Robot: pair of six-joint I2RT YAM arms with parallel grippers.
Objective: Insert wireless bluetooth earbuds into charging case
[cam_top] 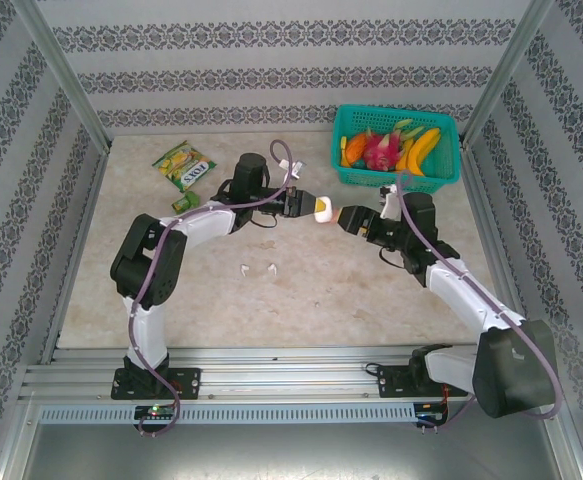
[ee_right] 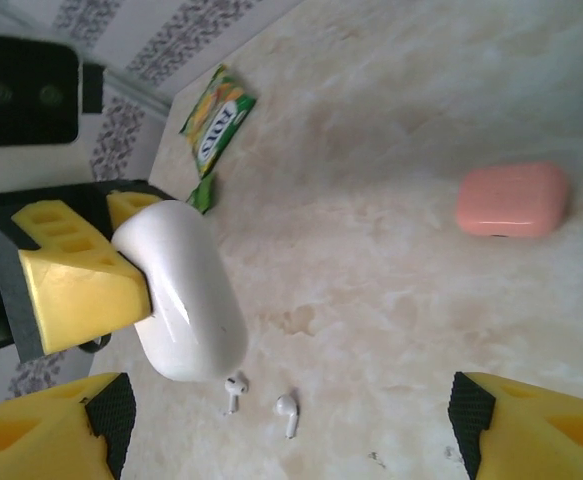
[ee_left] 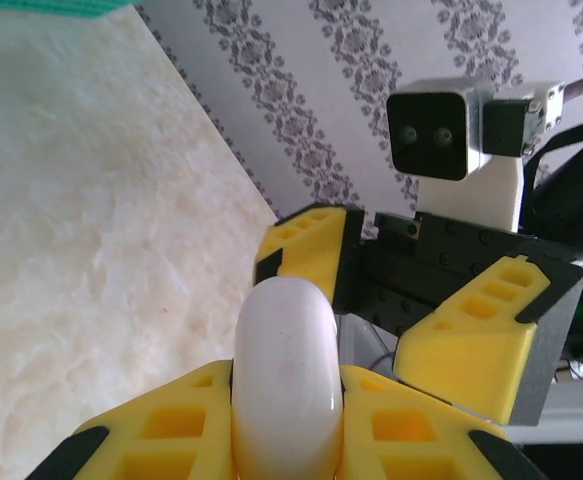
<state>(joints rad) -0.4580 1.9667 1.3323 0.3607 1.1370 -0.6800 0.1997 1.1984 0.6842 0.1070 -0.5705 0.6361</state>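
White and rounded, the charging case sits in the middle of the top view, clamped between the fingers of the left gripper above the marble-look table. The right gripper faces it from the right, just beside the case, with its jaws spread. Two white earbuds lie loose on the table below and left of the case, close together. A green basket of fruit stands at the upper right, and a snack packet lies at the upper left.

From the left wrist, the yellow fingers at the bottom edge press both sides of the white case, which stands upright between them. The right gripper's two yellow fingers stand apart behind it, at centre and right.

From the right wrist, its own fingertips sit in the bottom corners, wide apart and holding nothing. The white case hangs at centre left, pinched by the left gripper. Both earbuds lie on the table at lower centre, and a pink case lies closed at the right.
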